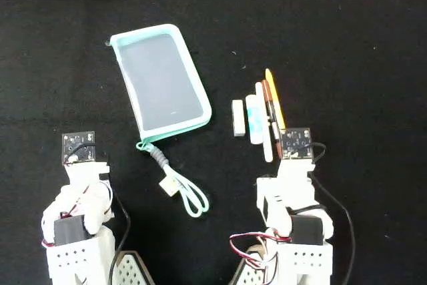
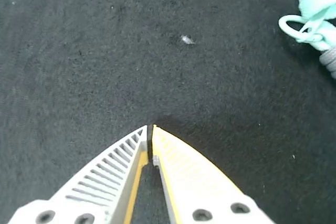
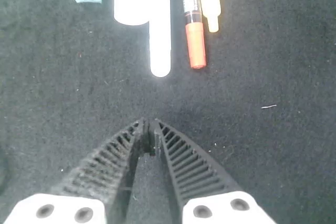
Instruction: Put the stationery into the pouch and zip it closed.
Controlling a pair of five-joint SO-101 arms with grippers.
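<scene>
A translucent pouch [image 1: 160, 85] with a mint-green rim lies flat at the back left, its grey cord and mint strap loop [image 1: 189, 198] trailing toward the front. The stationery lies in a row to its right: a white eraser [image 1: 238, 117], a white and teal stick [image 1: 253, 118], a white pen [image 1: 265, 131], an orange-capped marker [image 1: 269, 106] and a yellow pen [image 1: 274, 98]. My left gripper [image 2: 151, 129] is shut and holds nothing, low over bare cloth, with the strap's mint loop [image 2: 307, 24] off to one side. My right gripper [image 3: 149, 128] is shut and holds nothing, just short of the white pen [image 3: 160, 35] and marker [image 3: 195, 35].
A black cloth [image 1: 347, 65] covers the whole table. The left arm [image 1: 80, 191] sits at the front left and the right arm [image 1: 293, 191] at the front right, with the strap between them. Cables and equipment lie beyond the table's far edge.
</scene>
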